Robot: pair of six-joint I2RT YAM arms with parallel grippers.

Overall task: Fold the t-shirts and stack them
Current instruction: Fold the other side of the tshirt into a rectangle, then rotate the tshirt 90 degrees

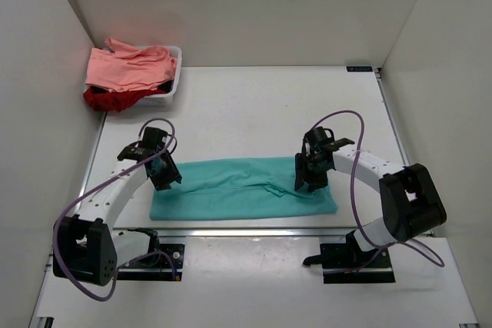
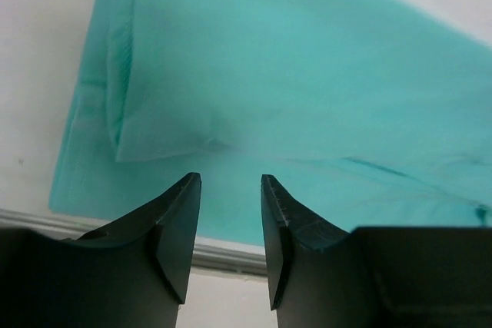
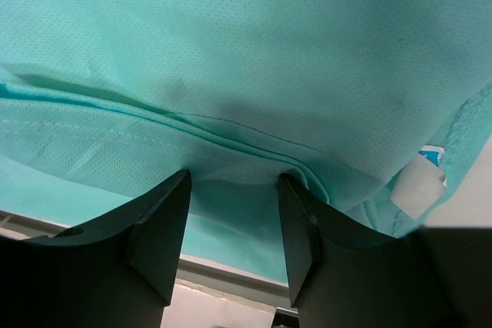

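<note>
Open tabletop (image 1: 261, 109) behind the teal t-shirt (image 1: 242, 190), free right back to the rear wall. Far-left corner is blocked: the white basket (image 1: 176, 74) sits there, heaped with the salmon t-shirt (image 1: 127, 67) and the dark red t-shirt (image 1: 104, 100) spilling over its near-left rim. Side walls hem me in on both flanks. My left end effector (image 1: 172, 180) and right end effector (image 1: 305, 186) stand with fingers parted over the teal cloth's two ends, with a free lane between them. Looping purple cables (image 1: 350, 117) arch above both wrists.
</note>
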